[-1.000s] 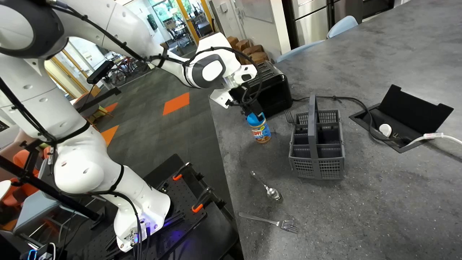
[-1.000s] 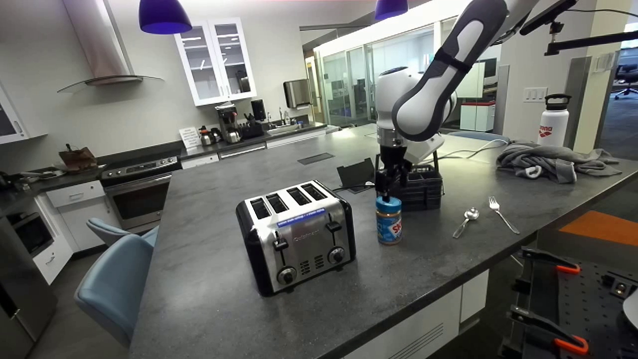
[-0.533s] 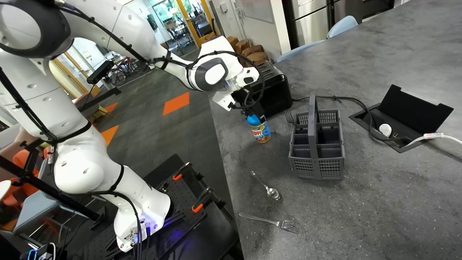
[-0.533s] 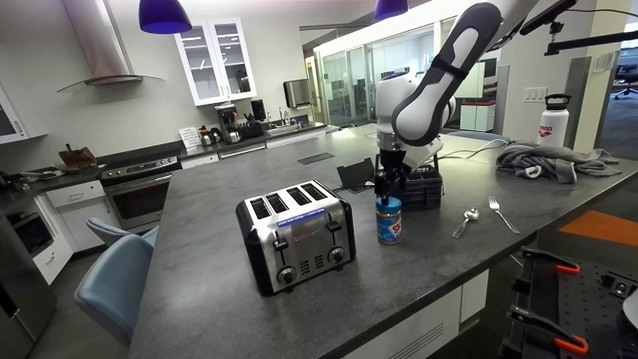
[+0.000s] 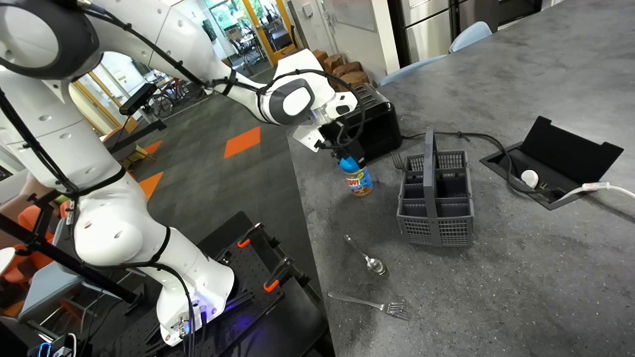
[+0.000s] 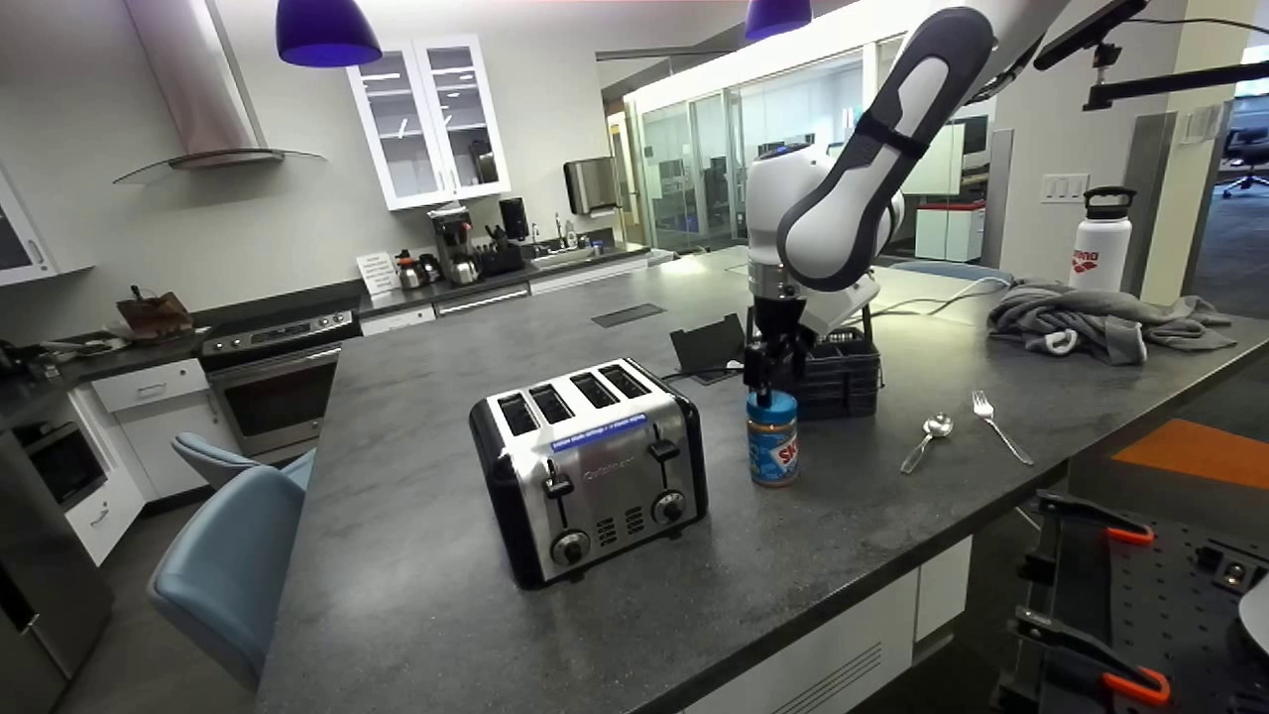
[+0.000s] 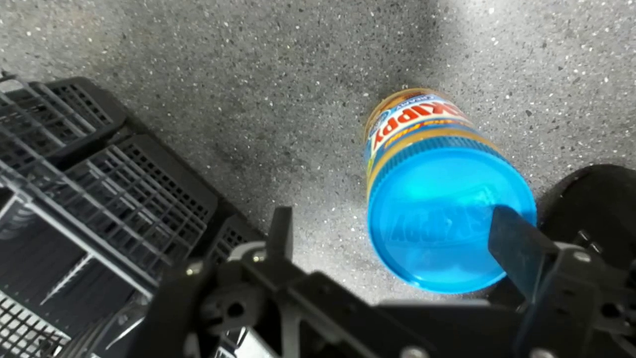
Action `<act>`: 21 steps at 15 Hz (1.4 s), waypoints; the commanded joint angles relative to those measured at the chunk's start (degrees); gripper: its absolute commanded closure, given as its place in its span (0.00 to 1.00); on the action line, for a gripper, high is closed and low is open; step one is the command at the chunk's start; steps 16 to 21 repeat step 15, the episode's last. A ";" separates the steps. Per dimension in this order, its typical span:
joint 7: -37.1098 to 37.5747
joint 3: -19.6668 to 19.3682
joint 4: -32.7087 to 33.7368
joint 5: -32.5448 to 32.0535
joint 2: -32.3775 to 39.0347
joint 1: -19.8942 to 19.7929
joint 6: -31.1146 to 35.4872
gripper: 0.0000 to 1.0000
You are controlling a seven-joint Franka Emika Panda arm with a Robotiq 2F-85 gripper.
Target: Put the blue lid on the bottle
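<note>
Our tally: 1 blue lid (image 7: 437, 221), 1 bottle (image 7: 417, 122).
We count 1 gripper (image 7: 391, 228), 1 toaster (image 6: 600, 481) with 4 slots (image 6: 594, 391), 1 grey basket (image 5: 436, 232), 1 spoon (image 5: 373, 264), 2 forks (image 5: 384, 307), 1 white flask (image 6: 1100, 248), 2 pendant lamps (image 6: 327, 38), 2 clamps (image 6: 1086, 651).

Dominated by a broad, dark-grey, speckled, stone-like countertop (image 6: 773, 535). Backed beyond the countertop, in an exterior view, by a pale, smooth wall (image 6: 550, 109) with a tapering stainless-steel range hood (image 6: 188, 84), a white glass-fronted cabinet (image 6: 426, 124) and, lower, a black-and-steel oven (image 6: 283, 392). Hung higher than the countertop with dome-shaped purple lamps (image 6: 327, 35). Furnished just beside the countertop with light-blue, curved-back chairs (image 6: 233, 570). Glazed behind the countertop with tall, clear-glass partitions (image 6: 704, 149). Floored alongside the countertop, in an exterior view, in dark-grey flooring (image 5: 208, 193) with orange rectangular patches (image 5: 242, 142). Lined beyond the countertop with stump-shaped brown blocks (image 5: 354, 77) and, farther away, a yellow-orange upright frame (image 5: 258, 29) near a bright window (image 5: 230, 12) full of green.
</note>
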 commanded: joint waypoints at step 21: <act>-3.65 1.79 -3.90 8.77 -19.20 0.14 -8.07 0.00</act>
